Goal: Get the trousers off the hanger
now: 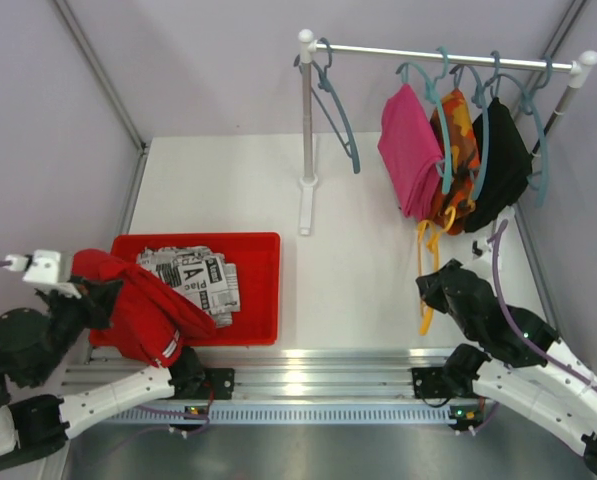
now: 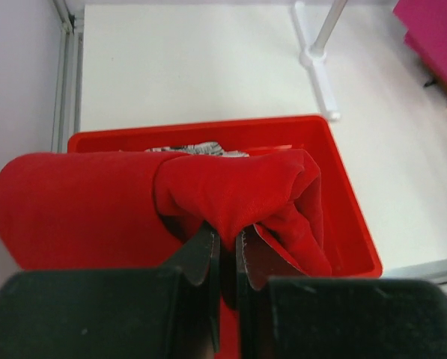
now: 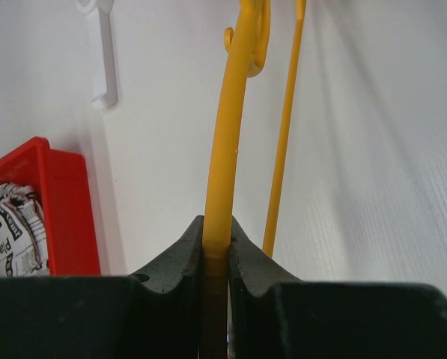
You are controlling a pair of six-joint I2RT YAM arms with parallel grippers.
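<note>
Trousers of five kinds are in view, and the red pair (image 1: pixel 143 305) is the one in hand: the left end effector (image 2: pixel 227 243) is clenched on a bunched fold of it, with the cloth pinched between the two dark fingers (image 2: pixel 197 258). In the top view that pair hangs over the left end of a red tray (image 1: pixel 263 290) at the near left of the white bench (image 1: pixel 358 270), part of it over the tray and part spilling past its outer wall. The black-and-white patterned pair (image 1: pixel 193 275) lies crumpled inside the tray, just beside the red cloth. Three more pairs are on teal hangers at the right end of a metal rail (image 1: pixel 418 53) at the back of the bench: the magenta pair (image 1: pixel 410 150) on the left, the orange camouflage pair (image 1: pixel 461 140) in the middle and the black pair (image 1: pixel 503 165) on the right, all pressed close together. An empty teal hanger (image 1: pixel 338 120) hangs alone at the left end of the rail, near its upright post. The right end effector (image 3: pixel 216 232) is closed tight on a bare yellow hanger (image 3: pixel 223 164), its thin bar running up between the fingers. In the top view this hanger sits low over the bench, below the hanging garments and off the rail.
</note>
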